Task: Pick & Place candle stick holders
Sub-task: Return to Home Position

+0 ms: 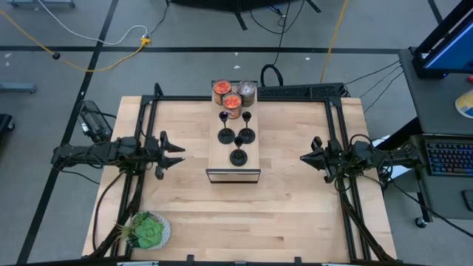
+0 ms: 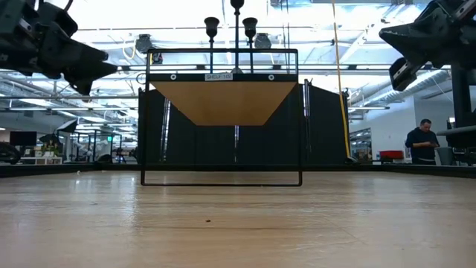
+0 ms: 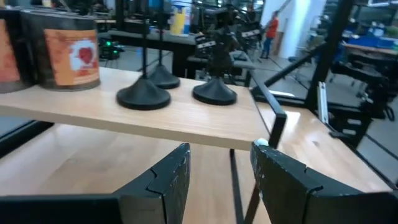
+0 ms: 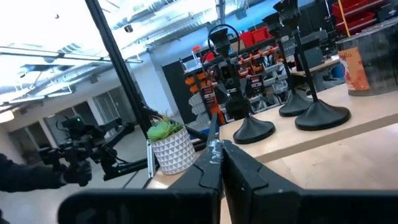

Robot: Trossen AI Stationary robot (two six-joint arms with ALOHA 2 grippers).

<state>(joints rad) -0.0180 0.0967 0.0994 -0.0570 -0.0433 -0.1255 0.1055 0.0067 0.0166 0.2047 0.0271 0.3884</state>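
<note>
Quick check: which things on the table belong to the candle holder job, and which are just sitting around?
Job: three black candle stick holders, upright on the shelf; left gripper open, right gripper shut, both clear of the shelf.
Lying about: two red/orange jars and a silvery jar at the shelf's back; potted plant on the table, left side.

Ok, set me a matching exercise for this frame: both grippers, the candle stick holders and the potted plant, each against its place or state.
Things:
1 left gripper
2 right gripper
3 candle stick holders
4 potted plant

Place or state:
a upright on the shelf
b shut
c open
d near a corner of the table

Pairs: 1-c, 2-b, 3-a, 4-d.
</note>
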